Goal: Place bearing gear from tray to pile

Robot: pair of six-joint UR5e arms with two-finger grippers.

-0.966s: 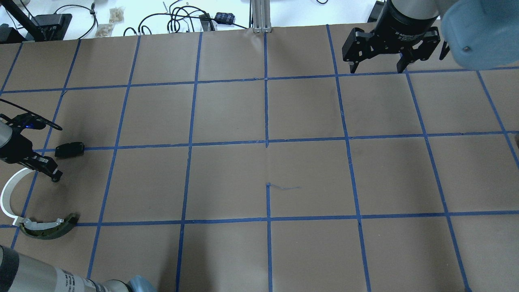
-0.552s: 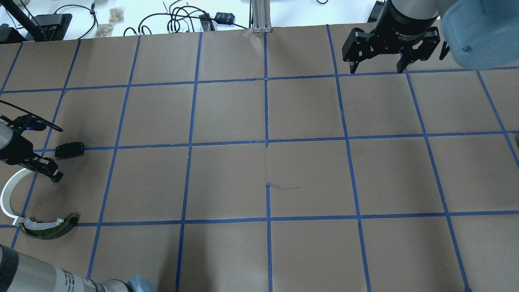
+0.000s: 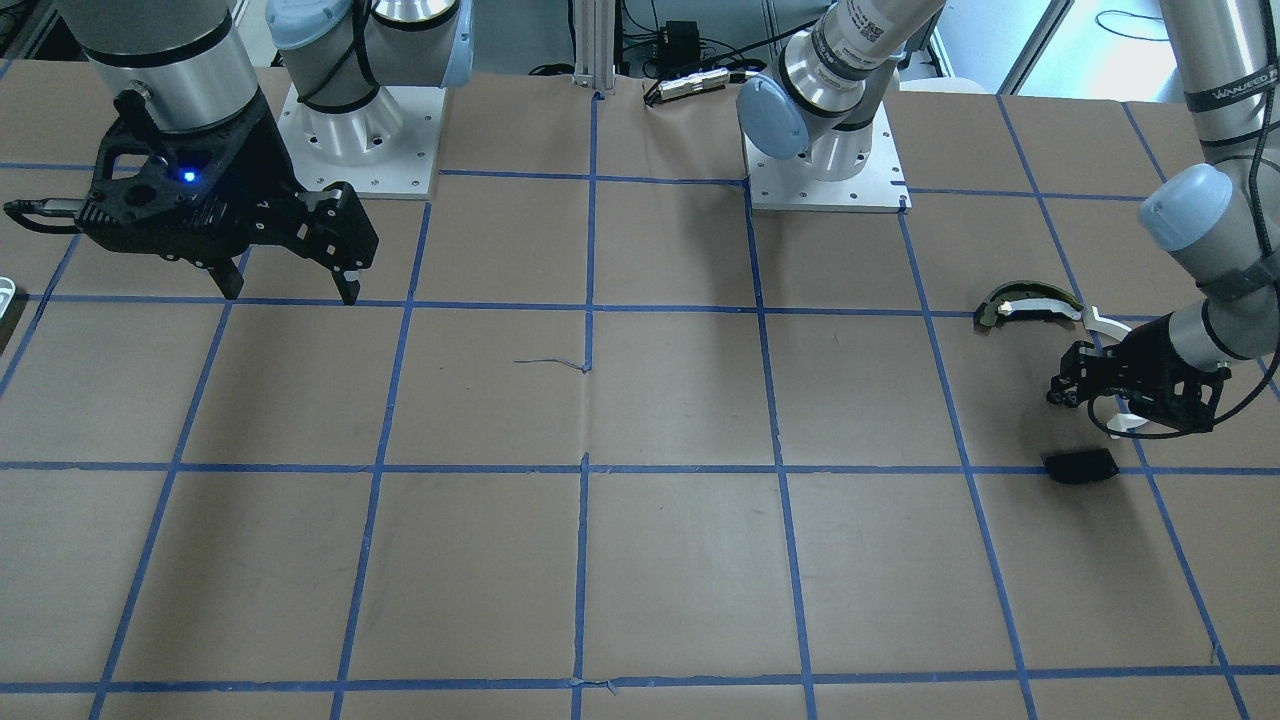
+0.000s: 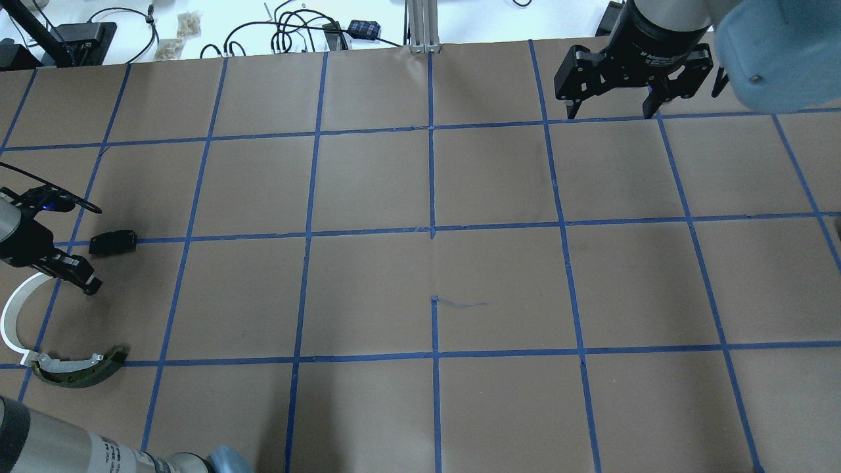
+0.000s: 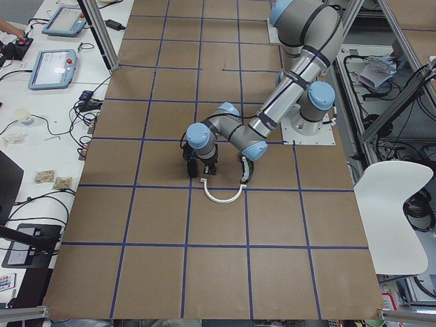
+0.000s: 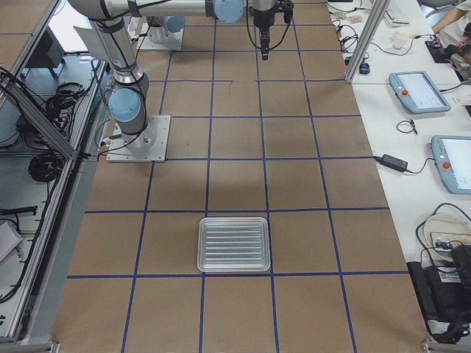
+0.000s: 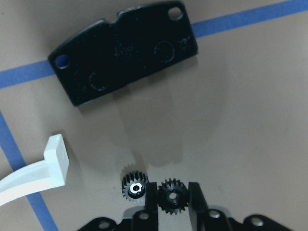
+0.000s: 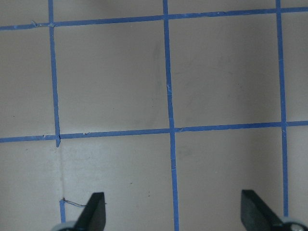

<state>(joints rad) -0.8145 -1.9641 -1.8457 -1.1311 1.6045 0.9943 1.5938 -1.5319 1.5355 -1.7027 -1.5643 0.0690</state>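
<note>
My left gripper (image 7: pixel 172 190) is low over the table and opening around a small black bearing gear (image 7: pixel 172 197). A second small gear (image 7: pixel 134 187) with a pale centre lies on the paper just beside the gripper's finger. The pile surrounds them: a flat black plate (image 7: pixel 125 53) (image 4: pixel 113 242), a thin white half-ring (image 7: pixel 50 166) (image 4: pixel 13 315) and a dark olive curved piece with a white strip (image 4: pixel 79 369). The left gripper (image 4: pixel 92 286) also shows in the overhead view, at the table's left edge. My right gripper (image 4: pixel 611 113) is open and empty at the far right. A ribbed metal tray (image 6: pixel 234 244) looks empty.
Brown paper with a blue tape grid (image 4: pixel 432 230) covers the table. Cables and small boxes (image 4: pixel 295 29) lie beyond the far edge. The arms' base plates (image 3: pixel 825 170) stand at the robot's side. Tablets (image 6: pixel 419 92) sit on a side table.
My left gripper has edged very slightly to the right in the overhead view. Its grip has opened slightly, and the pile's parts look unchanged. The right gripper has barely moved.
</note>
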